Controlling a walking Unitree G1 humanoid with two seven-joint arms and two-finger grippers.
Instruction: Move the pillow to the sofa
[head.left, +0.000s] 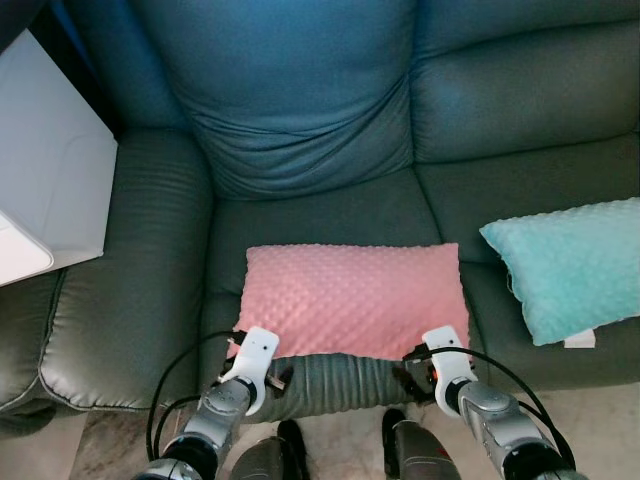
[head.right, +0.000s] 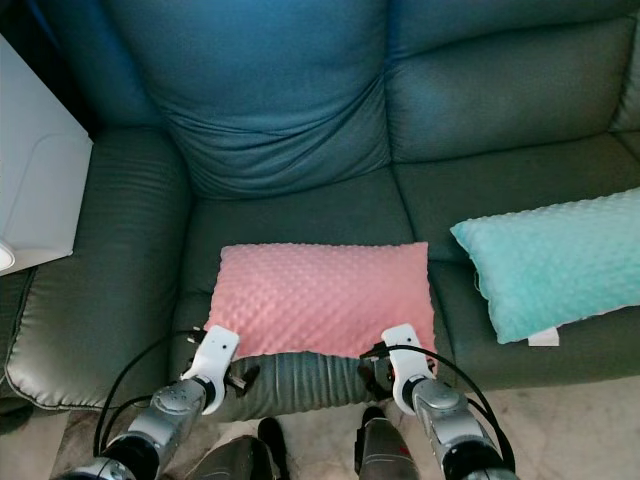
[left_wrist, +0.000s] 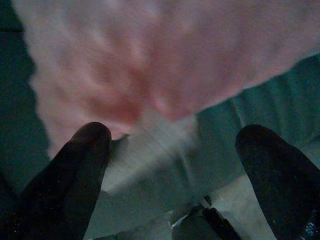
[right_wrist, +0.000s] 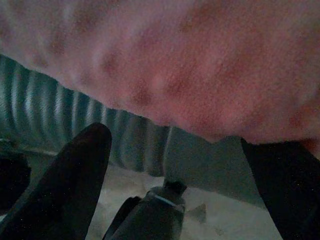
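From the left eye view, a dark green leather sofa (head.left: 300, 120) takes up most of the scene, with puffy back cushions and a broad padded armrest. The pink pillow (head.left: 352, 298) lies flat on the sofa's seat cushion, close to its ribbed front edge. A teal pillow (head.left: 570, 265) rests on the neighbouring seat, just beside the pink pillow. A white cabinet (head.left: 50, 190) stands just beyond the sofa's armrest, and pale stone floor (head.left: 100, 450) shows below the sofa's front.

In the right eye view, the left gripper (head.right: 238, 378) and the right gripper (head.right: 372, 372) sit just below the pink pillow's two near corners, against the sofa's front edge.

In the left wrist view, the left gripper's two black fingers (left_wrist: 82, 165) stand wide apart, holding nothing, with the blurred pink pillow just beyond them over the sofa's seat.

In the right wrist view, the right gripper's fingers (right_wrist: 75, 185) are likewise spread and hold nothing; the pink pillow overhangs the sofa's ribbed front, with floor below.
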